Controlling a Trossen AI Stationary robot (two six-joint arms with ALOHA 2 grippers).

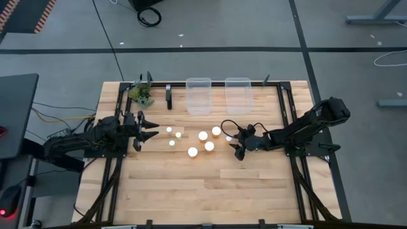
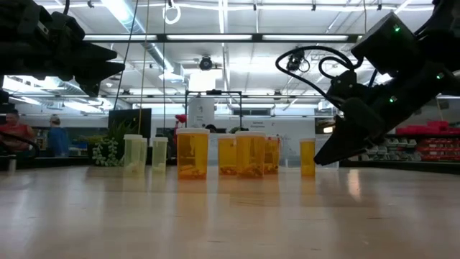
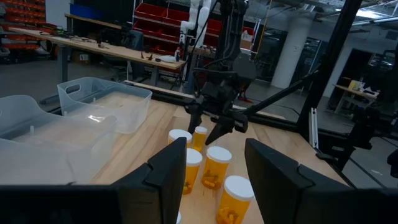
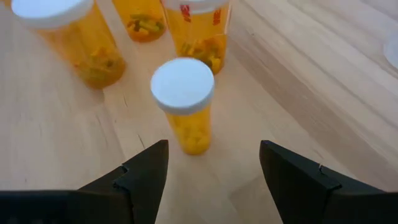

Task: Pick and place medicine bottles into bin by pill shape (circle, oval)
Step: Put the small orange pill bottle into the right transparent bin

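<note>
Amber medicine bottles (image 1: 202,135) stand clustered mid-table before two clear bins (image 1: 198,95) — my right gripper (image 1: 234,145) hangs just beside them, fingers spread and empty, one slim bottle (image 4: 184,102) ahead; my left gripper (image 1: 145,131) waits open at the left — holding nothing

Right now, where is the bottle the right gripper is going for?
The slim bottle stands upright just ahead of the open right gripper, at the right end of the bottle cluster.
</note>
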